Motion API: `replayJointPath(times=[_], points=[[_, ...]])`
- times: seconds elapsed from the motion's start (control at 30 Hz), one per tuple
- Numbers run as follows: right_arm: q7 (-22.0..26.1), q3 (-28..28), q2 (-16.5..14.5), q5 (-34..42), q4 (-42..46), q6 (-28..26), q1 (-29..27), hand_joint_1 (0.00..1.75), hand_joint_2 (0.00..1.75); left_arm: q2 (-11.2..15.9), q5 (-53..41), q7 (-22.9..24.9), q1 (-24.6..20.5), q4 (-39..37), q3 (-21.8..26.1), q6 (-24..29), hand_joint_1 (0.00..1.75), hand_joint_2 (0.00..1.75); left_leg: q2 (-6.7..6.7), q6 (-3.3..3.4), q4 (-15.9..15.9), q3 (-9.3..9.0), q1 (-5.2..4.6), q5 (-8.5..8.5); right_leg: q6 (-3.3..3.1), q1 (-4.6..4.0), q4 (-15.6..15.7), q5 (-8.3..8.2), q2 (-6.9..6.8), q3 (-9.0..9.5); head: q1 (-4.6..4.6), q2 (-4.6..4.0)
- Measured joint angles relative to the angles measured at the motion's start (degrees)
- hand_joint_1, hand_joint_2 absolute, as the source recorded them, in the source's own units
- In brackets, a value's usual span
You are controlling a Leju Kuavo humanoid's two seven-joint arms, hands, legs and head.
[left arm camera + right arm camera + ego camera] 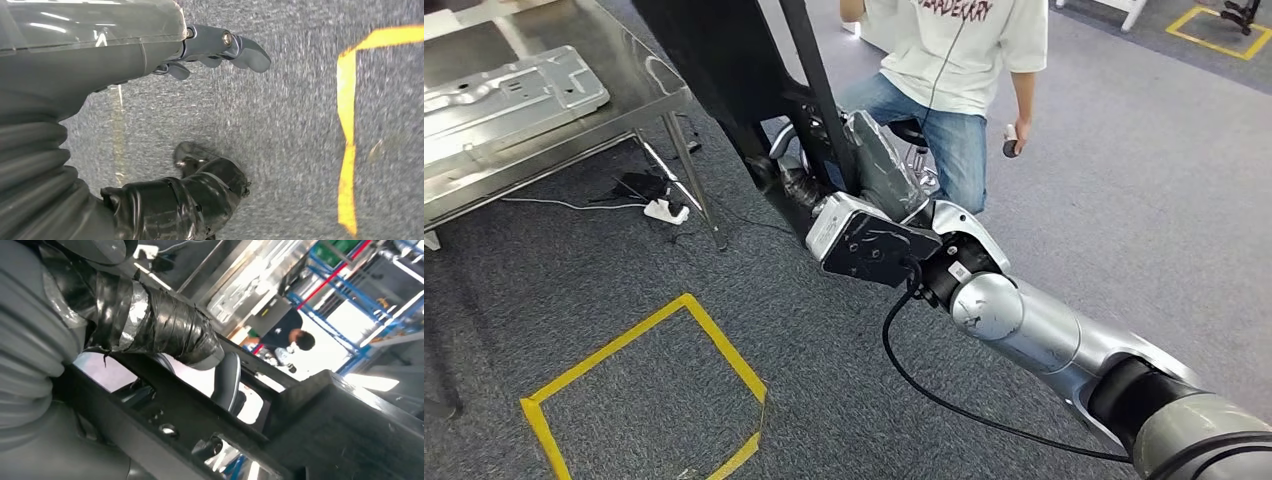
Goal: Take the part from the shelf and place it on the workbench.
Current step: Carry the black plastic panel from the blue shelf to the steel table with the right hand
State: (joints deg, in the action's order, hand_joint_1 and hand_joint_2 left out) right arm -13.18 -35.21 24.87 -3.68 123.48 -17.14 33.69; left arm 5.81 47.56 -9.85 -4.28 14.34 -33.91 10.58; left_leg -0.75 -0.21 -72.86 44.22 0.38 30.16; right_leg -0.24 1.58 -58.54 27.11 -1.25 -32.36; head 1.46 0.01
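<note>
My head view is evenly lit and fairly sharp, with soft glare on the steel workbench (639, 75) at ten o'clock. My left wrist view smears the grey carpet (295, 125) with motion blur. My right wrist view has blown-out windows toward two o'clock and a dim, soft-focus black part (320, 430).

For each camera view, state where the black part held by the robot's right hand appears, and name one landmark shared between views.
Head view: black part runs from top centre down to the right hand.
Left wrist view: not in it.
Right wrist view: black part crosses the lower frame.
Shared landmark: the taped right hand.
</note>
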Motion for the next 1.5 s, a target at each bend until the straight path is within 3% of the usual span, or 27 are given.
replayJointPath(times=[0.03,0.07,0.13,0.2,0.23,0.3,0.33,0.4,0.47,0.53,0.57,0.6,0.63,0.7,0.8,0.83,0.9,0.97,1.03,1.07,1.1,1.17,1.23,1.37,1.4,1.5], points=[[0.0,0.0,0.0,0.3,0.0,0.0,-0.1,1.75,1.75,0.0,0.0,0.0,0.0,0.0,0.0,0.0,0.0,1.75,0.27,-0.17,-1.4,0.85,0.16,-0.02,0.01,0.0,-0.1,0.19,-0.73,0.1,0.01,0.0],[0.0,0.1,0.0,0.7,0.0,-0.1,-0.2,1.75,1.75,0.0,0.1,0.1,0.1,0.0,0.0,0.1,0.0,1.75,0.49,-0.28,-0.7,0.64,0.3,-0.99,0.1,0.02,-0.1,0.42,-1.49,0.25,0.0,0.0],[0.0,0.2,0.0,1.3,0.0,-0.2,-0.3,1.75,1.75,0.0,0.2,0.1,0.2,0.0,0.0,0.3,0.0,1.75,2.06,-0.19,6.2,-2.88,0.32,-4.39,0.47,0.0,-0.3,0.99,-2.83,0.73,0.0,-0.01],[0.0,0.6,0.1,1.5,0.0,-0.3,-0.3,1.75,1.75,0.1,0.2,0.1,0.0,0.0,0.0,0.4,0.0,1.75,3.98,0.45,12.0,-5.97,-0.18,-6.01,1.08,-0.37,-0.4,1.57,-3.97,1.13,0.06,-0.01],[0.0,0.8,0.2,1.6,0.0,-0.3,-0.3,1.75,1.75,0.2,0.2,0.1,0.0,0.0,0.0,0.4,0.0,1.75,4.31,0.82,12.9,-6.37,-0.42,-5.88,1.4,-0.64,-0.3,1.76,-4.5,1.31,0.12,-0.01],[0.0,1.2,0.3,1.6,0.0,-0.4,-0.3,1.75,1.75,0.2,0.2,0.0,0.0,0.0,-0.2,0.5,0.0,1.75,3.04,1.56,13.1,-6.41,-0.52,-5.82,1.99,-0.87,0.1,1.99,-5.58,1.79,0.2,0.0],[0.0,1.4,0.3,1.7,0.0,-0.4,-0.3,1.75,1.75,0.3,0.2,0.0,0.1,0.0,-0.3,0.5,0.0,1.75,2.36,1.86,13.4,-6.55,-0.38,-5.87,2.32,-0.81,0.0,2.32,-5.31,1.98,0.24,0.0],[-0.1,1.8,0.6,1.7,0.0,-0.4,-0.2,1.75,1.75,0.3,0.4,-0.2,0.1,0.0,-0.5,0.6,0.0,1.75,1.14,2.56,13.8,-6.93,-0.02,-5.99,2.72,-0.54,-2.8,4.22,-2.67,0.89,0.33,0.0],[-0.3,2.4,1.0,2.0,0.0,-0.4,-0.3,1.75,1.75,0.3,0.5,-0.5,0.0,0.0,-0.6,0.6,0.0,1.75,-0.17,3.05,13.9,-7.04,0.04,-5.95,2.75,-0.49,-10.0,7.41,0.35,-2.96,0.43,0.01],[-0.7,2.7,1.4,2.3,-0.2,-0.4,-0.4,1.75,1.75,0.3,0.7,-0.6,-0.1,0.0,-0.8,0.6,0.0,1.75,-1.78,3.19,13.9,-7.08,-0.04,-5.87,2.76,-0.53,-15.8,8.61,1.14,-6.68,0.49,0.01],[-1.1,2.8,1.5,2.4,-0.3,-0.4,-0.4,1.75,1.75,0.3,0.7,-0.7,-0.1,0.0,-0.9,0.5,0.0,1.75,-2.49,3.21,13.9,-7.15,-0.07,-5.83,2.74,-0.52,-15.7,7.54,1.24,-7.2,0.49,0.01],[-1.7,3.0,1.7,2.4,-0.4,-0.6,-0.5,1.75,1.75,0.3,0.8,-0.8,-0.1,0.0,-0.9,0.5,0.0,1.75,-3.18,3.21,13.8,-7.24,-0.07,-5.77,2.68,-0.47,-13.4,5.46,1.35,-6.64,0.49,0.01],[-2.5,3.2,1.9,2.3,-0.5,-0.7,-0.5,1.75,1.75,0.3,0.9,-0.9,-0.1,0.0,-0.9,0.6,0.0,1.75,-3.78,3.15,13.7,-7.33,-0.07,-5.68,2.56,-0.42,-9.5,2.99,1.62,-5.29,0.5,0.02],[-4.9,3.8,2.4,1.3,-0.7,-1.4,-0.3,1.75,1.75,0.3,1.2,-1.1,0.0,0.0,-1.0,0.6,0.0,1.75,-4.83,2.83,13.3,-7.24,-0.19,-5.47,2.25,-0.4,-3.0,0.09,2.55,-2.79,0.49,0.01],[-9.7,4.5,3.5,-2.3,-1.5,-2.0,0.2,1.75,1.75,0.3,1.7,-1.5,0.3,0.0,-1.0,0.7,0.0,1.75,-5.69,1.94,13.3,-6.83,-0.25,-5.57,1.63,-0.46,-1.0,-0.18,2.97,-1.95,0.47,0.01],[-11.6,4.7,3.8,-4.3,-1.8,-1.8,0.5,1.75,1.75,0.3,1.8,-1.7,0.4,0.0,-1.0,0.6,0.0,1.75,-5.31,1.65,13.2,-6.74,-0.28,-5.48,1.35,-0.33,-0.8,-0.31,2.77,-1.77,0.48,0.01],[-14.8,4.9,4.6,-8.4,-2.4,-1.0,1.2,1.75,1.75,0.2,2.0,-2.3,0.4,0.0,-1.0,0.5,0.0,1.75,-3.09,1.05,10.8,-5.62,-0.41,-3.96,0.73,0.01,-0.4,-0.53,2.32,-1.43,0.36,0.01],[-16.9,5.1,5.4,-11.5,-2.8,0.1,1.8,1.75,1.75,0.2,2.1,-2.6,0.1,0.0,-1.0,0.3,0.0,1.75,-0.63,0.58,4.3,-2.47,-0.24,-0.81,0.36,-0.02,-0.3,-0.45,1.83,-1.21,0.24,0.0],[-20.0,5.1,6.2,-15.8,-3.2,2.6,2.4,1.75,1.75,0.2,2.4,-3.1,0.0,0.0,-1.0,-0.2,0.0,1.75,0.05,0.29,-1.6,0.62,0.03,0.98,0.21,-0.04,-0.4,-0.27,1.33,-1.12,0.25,0.0],[-21.9,5.1,6.7,-19.1,-3.5,4.6,2.6,1.75,1.75,0.2,2.5,-3.4,0.0,0.0,-1.0,-0.4,0.0,1.75,0.16,0.22,-2.1,0.92,0.13,0.47,0.23,-0.03,-0.4,-0.16,1.11,-1.02,0.25,0.0],[-23.6,5.2,7.3,-22.6,-3.8,7.0,2.8,1.75,1.75,0.2,2.6,-3.7,0.0,0.0,-1.0,-0.5,0.0,1.75,0.26,0.21,-0.3,0.12,0.22,-0.93,0.31,-0.02,-0.5,-0.03,0.92,-0.87,0.25,-0.01],[-25.7,5.5,8.7,-29.2,-4.6,12.3,3.0,1.75,1.75,0.2,2.7,-4.3,0.0,0.0,-1.0,-0.5,0.0,1.75,0.6,0.38,7.0,-3.75,0.28,-4.3,0.7,-0.05,-0.5,0.35,0.58,-0.46,0.25,-0.01],[-26.2,5.9,9.7,-33.2,-5.3,16.0,3.1,1.75,1.75,0.3,2.8,-4.6,-0.1,0.0,-1.0,-0.4,0.0,1.75,0.83,0.77,12.3,-6.49,0.0,-5.5,1.27,-0.27,-0.5,0.65,0.35,-0.37,0.29,0.0],[-26.3,6.2,10.9,-36.0,-6.5,18.5,3.1,1.75,1.75,0.3,2.9,-4.7,-0.1,0.0,-1.1,-0.2,0.0,1.75,0.48,1.91,13.6,-7.04,-0.17,-5.44,2.49,-0.19,-0.3,0.98,0.11,-0.33,0.38,0.01],[-26.3,6.4,11.2,-36.4,-6.7,18.8,3.1,1.75,1.75,0.3,2.9,-4.8,-0.1,0.0,-1.2,-0.2,0.0,1.75,0.41,2.23,14.0,-7.31,-0.09,-5.52,2.69,-0.15,-1.3,1.73,0.25,-0.76,0.41,0.01],[-26.3,6.7,11.7,-37.7,-7.3,19.7,3.0,1.75,1.75,0.3,2.7,-5.0,-0.3,0.0,-1.5,-0.2,0.0,1.75,0.22,2.88,14.4,-7.78,-0.09,-5.45,2.89,-0.37,-10.3,5.69,0.91,-5.29,0.46,0.01]])
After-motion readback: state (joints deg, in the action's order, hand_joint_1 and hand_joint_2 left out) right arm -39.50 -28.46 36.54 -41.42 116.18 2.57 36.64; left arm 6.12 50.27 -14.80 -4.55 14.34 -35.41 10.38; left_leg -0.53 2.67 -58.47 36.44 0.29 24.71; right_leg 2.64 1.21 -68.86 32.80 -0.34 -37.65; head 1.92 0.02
